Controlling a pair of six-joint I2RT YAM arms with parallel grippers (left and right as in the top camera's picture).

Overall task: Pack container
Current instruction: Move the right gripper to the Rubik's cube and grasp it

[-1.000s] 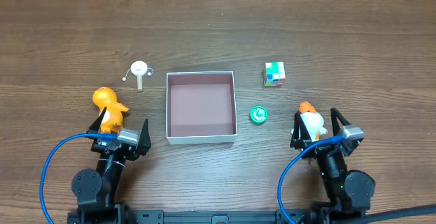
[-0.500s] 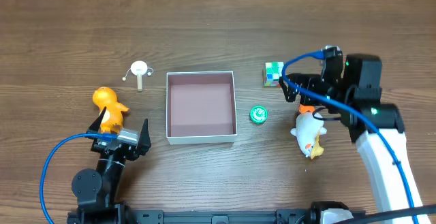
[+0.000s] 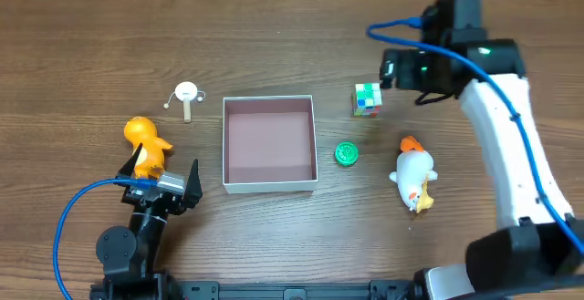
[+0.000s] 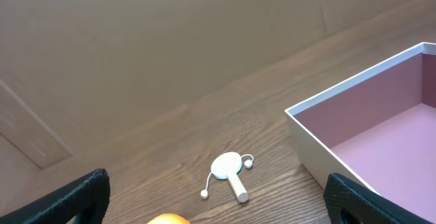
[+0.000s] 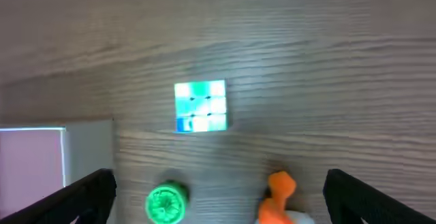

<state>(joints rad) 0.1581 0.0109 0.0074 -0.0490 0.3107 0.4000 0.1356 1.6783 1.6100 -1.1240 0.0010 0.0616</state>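
A: Spotting the square, shallow, white-walled container (image 3: 270, 145) with the pinkish-brown floor anywhere?

B: Yep, sitting about mid-bench on the brown wooden bench (image 3: 274, 26), open top, only bare floor showing inside. Counting 5 loose toys around it, all outside the walls.

A: Checked the left pincer (image 4: 218, 190)?

B: Parked at the near-left edge, fingers spread wide apart, gripping nothing. Got an orange plastic figure (image 3: 146, 145) standing just ahead of it, left of the container. Further back, seeing a little white round-headed rattle (image 3: 186, 95) with 2 tiny beads on strings, lying flat near the container's far-left corner.

A: And the right pincer (image 5: 219, 180)?

B: Out over the far-right part of the bench, fingers wide apart too, clamped on nothing. Looking straight down at a small multicoloured puzzle cube (image 5: 200, 106), mostly green and white on top. Can't tell how high above it though.

A: Anything else on that side?

B: Seeing a round green disc (image 3: 346, 154) just beside the container's right wall, apart from it. Also a white plush bird with an orange head tuft (image 3: 412, 174), lying on its side right of the disc, well apart from the container.
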